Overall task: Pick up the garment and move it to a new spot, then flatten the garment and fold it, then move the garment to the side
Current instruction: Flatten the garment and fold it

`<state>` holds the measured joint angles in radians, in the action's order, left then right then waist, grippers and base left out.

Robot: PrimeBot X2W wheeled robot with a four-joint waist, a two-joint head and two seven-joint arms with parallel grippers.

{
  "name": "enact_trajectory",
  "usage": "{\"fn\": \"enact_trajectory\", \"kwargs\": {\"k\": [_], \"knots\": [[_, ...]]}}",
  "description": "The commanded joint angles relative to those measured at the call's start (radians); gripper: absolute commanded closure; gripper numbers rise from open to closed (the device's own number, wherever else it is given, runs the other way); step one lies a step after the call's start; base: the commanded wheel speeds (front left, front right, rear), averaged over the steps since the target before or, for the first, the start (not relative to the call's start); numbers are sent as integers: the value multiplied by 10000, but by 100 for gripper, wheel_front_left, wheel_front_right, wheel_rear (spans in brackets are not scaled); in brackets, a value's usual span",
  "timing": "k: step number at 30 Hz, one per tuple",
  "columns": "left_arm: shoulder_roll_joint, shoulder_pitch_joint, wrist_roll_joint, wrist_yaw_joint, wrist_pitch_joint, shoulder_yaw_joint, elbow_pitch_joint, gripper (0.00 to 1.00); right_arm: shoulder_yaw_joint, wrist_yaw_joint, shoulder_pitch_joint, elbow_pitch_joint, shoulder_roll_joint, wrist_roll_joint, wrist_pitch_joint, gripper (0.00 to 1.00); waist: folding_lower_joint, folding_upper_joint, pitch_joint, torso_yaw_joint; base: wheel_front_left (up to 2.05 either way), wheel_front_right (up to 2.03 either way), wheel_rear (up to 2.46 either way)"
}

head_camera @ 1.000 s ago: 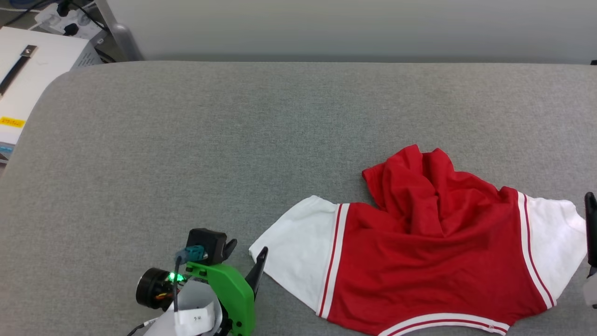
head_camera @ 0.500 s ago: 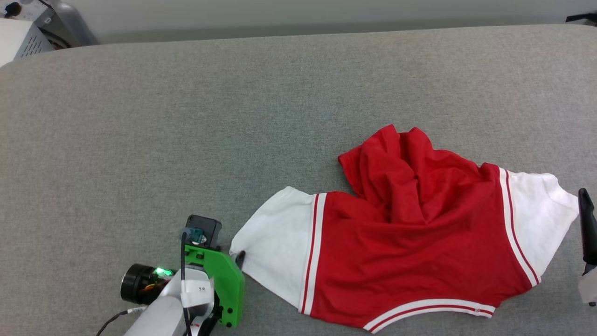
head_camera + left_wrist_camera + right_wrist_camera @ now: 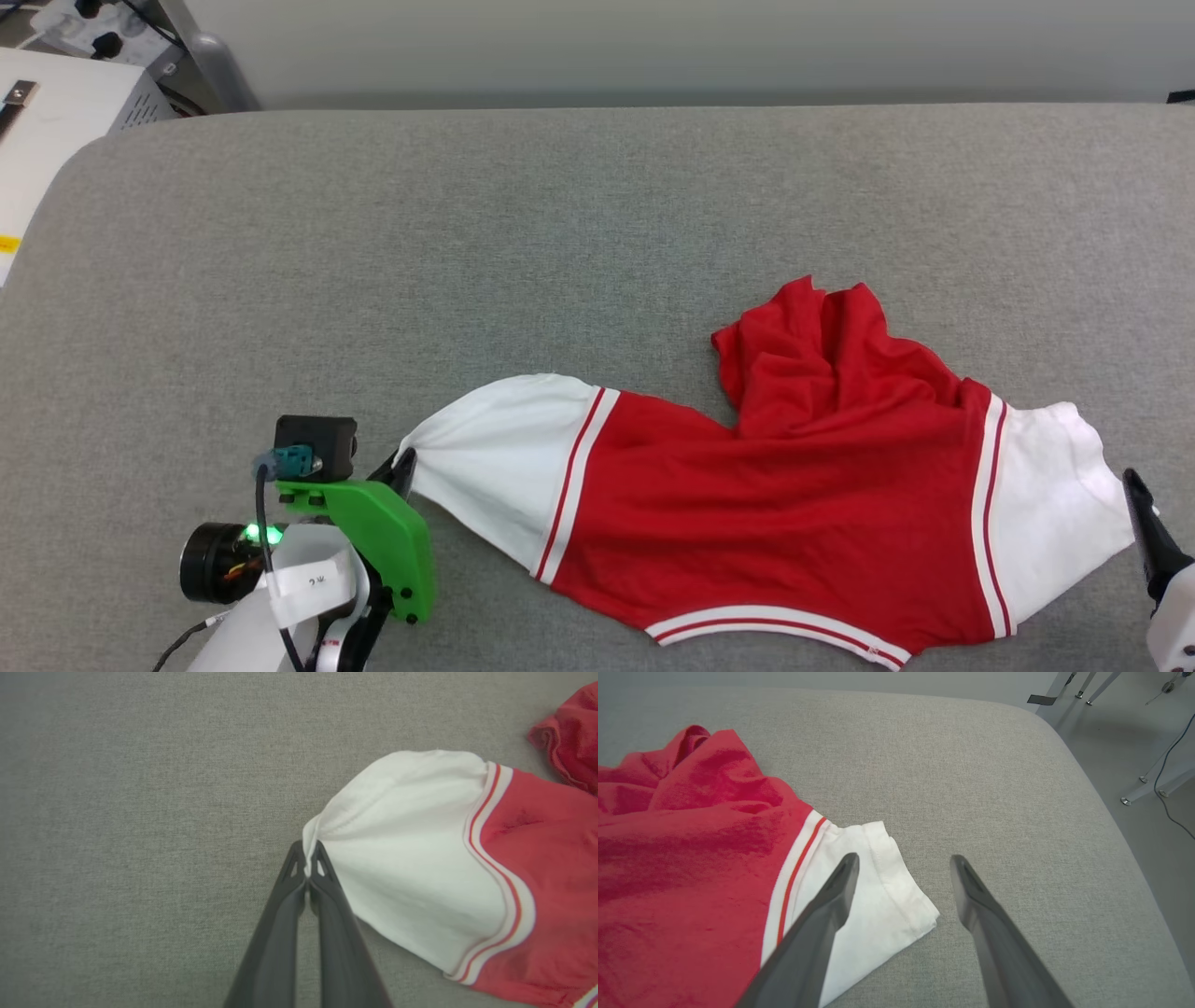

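Stretched out since a moment ago, the red garment now has its near white sleeve drawn to a taut point towards the robot's left. The head camera has also shifted. The shirt lies on the right half of the grey padded surface, its body partly spread and its upper red cloth bunched in folds.

The left gripper has its fingers pinched tight on that sleeve's corner. It sits low over the surface, reaching in from the lower left of the head view. The right gripper hovers with fingers wide apart, one fingertip over the far white sleeve, gripping nothing.

To flatten well, the right gripper should probably clamp the far sleeve's hem. Both arms could then pull evenly apart, keeping the cloth low so the bunched part slides open.
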<state>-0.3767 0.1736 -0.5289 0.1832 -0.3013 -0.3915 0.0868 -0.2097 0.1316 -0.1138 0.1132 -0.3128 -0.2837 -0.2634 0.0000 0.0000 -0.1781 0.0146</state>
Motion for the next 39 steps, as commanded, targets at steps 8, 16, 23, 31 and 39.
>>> {"fn": "enact_trajectory", "kwargs": {"k": [8,16,23,31,39], "knots": [[-745,-1121,-496,150,-1497,-103,-2723,100,-342,-9,-208,-157,-432,-430,-2582,0,0,0,-129,675,0,0,0],[-983,-1057,-483,327,-2353,-314,-4208,100,-623,-9,781,-1346,-905,-461,-4221,0,0,0,-748,1001,0,0,0],[-957,-959,-475,400,-2405,-326,-4346,100,-160,-9,876,-2064,-991,-784,-4724,0,0,0,-928,1140,0,0,0],[-971,-964,-553,441,-2369,-258,-4167,100,626,-9,735,-2436,-1210,-1490,-4881,100,0,0,-642,1117,0,0,0],[-1082,-860,-633,388,-1920,138,-4347,100,317,-9,1108,-1597,-1894,-1726,-3846,100,0,0,315,910,0,0,0]]}}
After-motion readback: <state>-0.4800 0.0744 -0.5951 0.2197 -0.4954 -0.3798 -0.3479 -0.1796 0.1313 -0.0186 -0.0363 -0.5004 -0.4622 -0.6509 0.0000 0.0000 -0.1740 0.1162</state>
